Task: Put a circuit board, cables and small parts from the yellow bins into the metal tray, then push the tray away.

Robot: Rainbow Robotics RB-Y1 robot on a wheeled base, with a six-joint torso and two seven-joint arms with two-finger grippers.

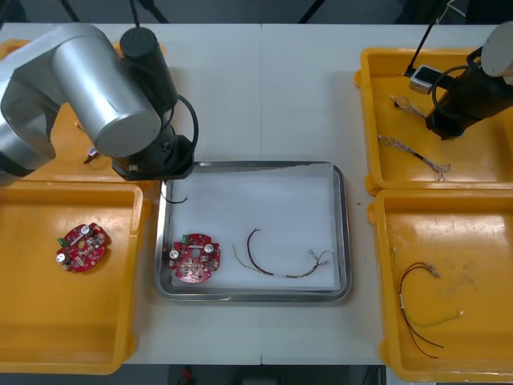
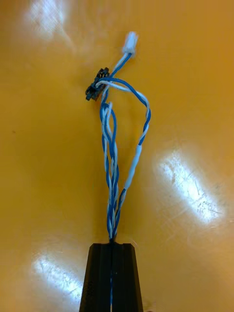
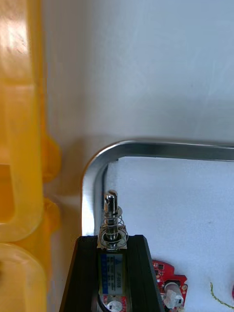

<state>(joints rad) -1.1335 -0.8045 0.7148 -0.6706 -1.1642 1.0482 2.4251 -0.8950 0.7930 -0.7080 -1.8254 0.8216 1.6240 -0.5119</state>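
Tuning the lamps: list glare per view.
Right wrist view: lamp glare on the yellow bin's floor beside the blue and white cable in the right gripper. Left wrist view: the metal tray's rim gleams beyond the left gripper holding a small metal part. Front view: dark reflection along the tray's far rim.

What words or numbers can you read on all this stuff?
None can be read.
Blue label on the small metal part in the left tool: print too blurred.
Red circuit boards: markings too small.
Blue and white cable in the right tool: no print.
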